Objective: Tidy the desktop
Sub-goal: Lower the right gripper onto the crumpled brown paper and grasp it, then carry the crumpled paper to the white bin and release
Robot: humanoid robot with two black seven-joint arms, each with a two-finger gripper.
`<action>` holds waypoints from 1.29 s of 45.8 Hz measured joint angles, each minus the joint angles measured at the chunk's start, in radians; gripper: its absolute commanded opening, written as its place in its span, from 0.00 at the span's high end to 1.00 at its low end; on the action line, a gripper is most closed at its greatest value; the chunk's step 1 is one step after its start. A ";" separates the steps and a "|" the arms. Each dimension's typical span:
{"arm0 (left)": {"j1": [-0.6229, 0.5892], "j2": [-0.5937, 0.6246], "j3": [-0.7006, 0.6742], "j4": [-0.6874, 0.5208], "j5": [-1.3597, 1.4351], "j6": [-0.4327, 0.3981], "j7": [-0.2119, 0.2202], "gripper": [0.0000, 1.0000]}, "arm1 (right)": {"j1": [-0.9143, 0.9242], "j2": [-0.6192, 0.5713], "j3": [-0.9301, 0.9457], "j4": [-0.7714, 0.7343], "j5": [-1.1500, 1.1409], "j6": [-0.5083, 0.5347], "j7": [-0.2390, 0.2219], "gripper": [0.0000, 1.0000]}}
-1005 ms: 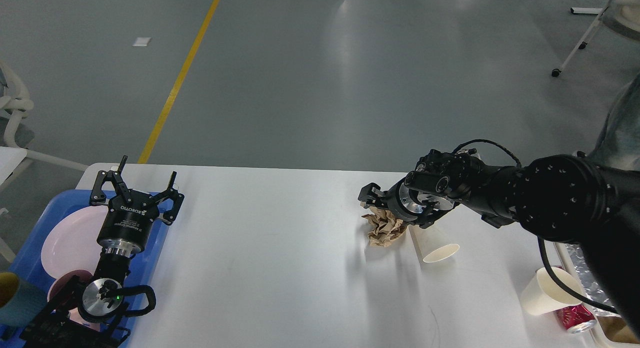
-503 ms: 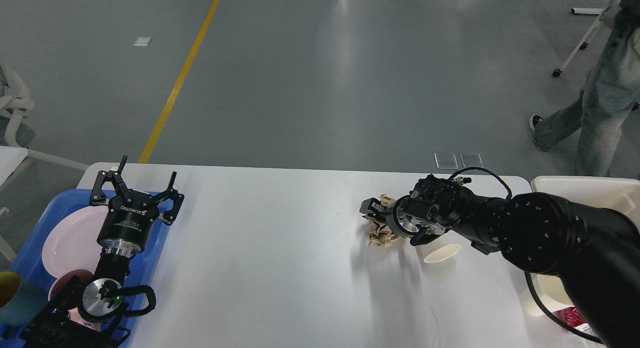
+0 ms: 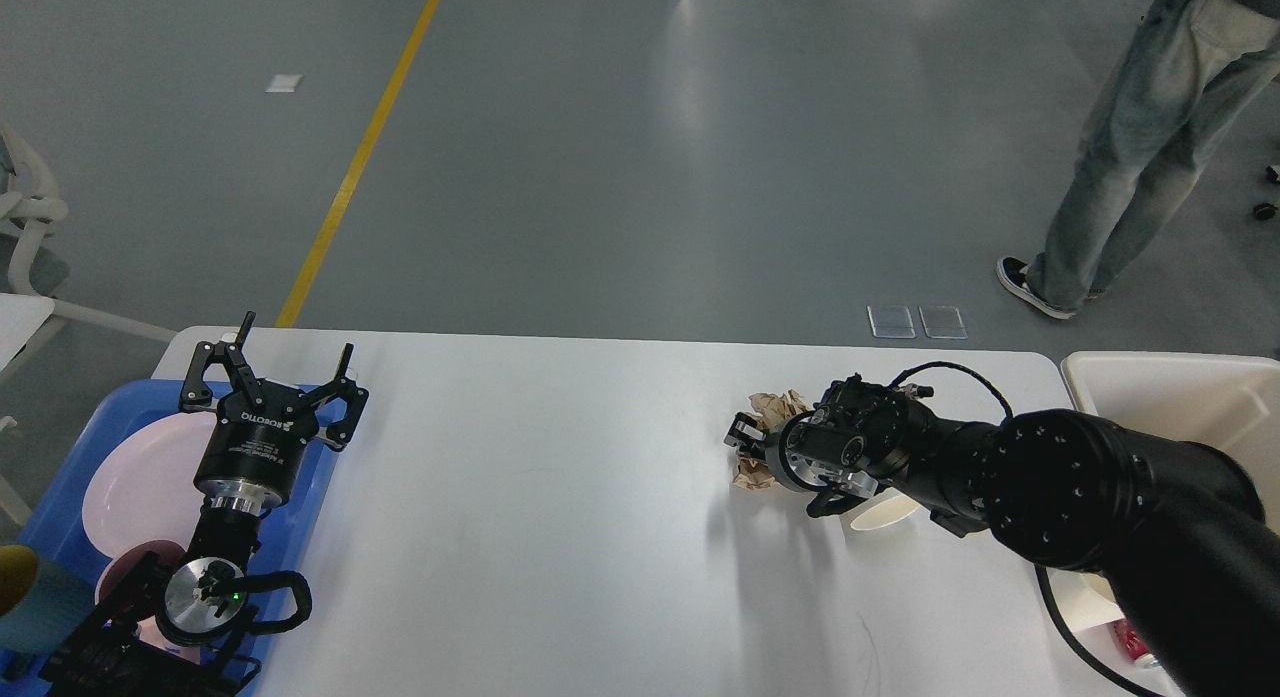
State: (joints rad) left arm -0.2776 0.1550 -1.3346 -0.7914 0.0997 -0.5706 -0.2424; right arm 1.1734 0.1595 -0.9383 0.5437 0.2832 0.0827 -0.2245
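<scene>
The white desktop point(image 3: 560, 497) fills the lower half of the head view. A crumpled brown paper ball point(image 3: 772, 407) lies right of centre. My right gripper point(image 3: 782, 467) is lowered onto it, seen from behind, with its fingers closing on the paper and hiding most of it. A white paper cup point(image 3: 885, 512) lies on its side just right of the gripper, mostly hidden by the wrist. My left gripper point(image 3: 292, 345) is open and empty, pointing up over the right edge of the blue tray point(image 3: 60, 497).
The blue tray holds a pink plate point(image 3: 140, 477) and a dark red bowl point(image 3: 125, 567). A beige bin point(image 3: 1180, 397) stands at the right edge. Another paper cup point(image 3: 1095, 597) and a red can point(image 3: 1135, 642) peek out under my right arm. A person point(image 3: 1130, 147) stands beyond the table.
My right gripper has come down and slightly right onto the brown paper, covering more of it and of the lying cup. The person has walked left. My left arm has not moved.
</scene>
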 measured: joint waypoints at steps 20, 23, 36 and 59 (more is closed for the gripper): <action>0.000 0.000 0.000 0.000 0.000 0.000 0.000 0.04 | 0.039 -0.010 0.023 0.089 0.016 -0.002 -0.002 1.00; 0.000 0.000 -0.001 0.000 0.000 0.000 0.001 0.04 | 0.061 -0.018 0.026 0.118 0.018 -0.002 -0.002 1.00; 0.000 0.000 -0.001 0.000 0.000 0.000 0.002 0.04 | 0.283 -0.118 0.025 0.384 0.024 0.020 0.001 1.00; 0.000 0.000 -0.001 0.000 0.000 0.000 0.002 0.04 | 0.989 -0.336 -0.263 0.926 -0.069 0.496 0.020 1.00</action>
State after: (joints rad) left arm -0.2777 0.1549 -1.3353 -0.7914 0.0997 -0.5706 -0.2408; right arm 2.1619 -0.1764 -1.2013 1.4696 0.2137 0.5792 -0.2045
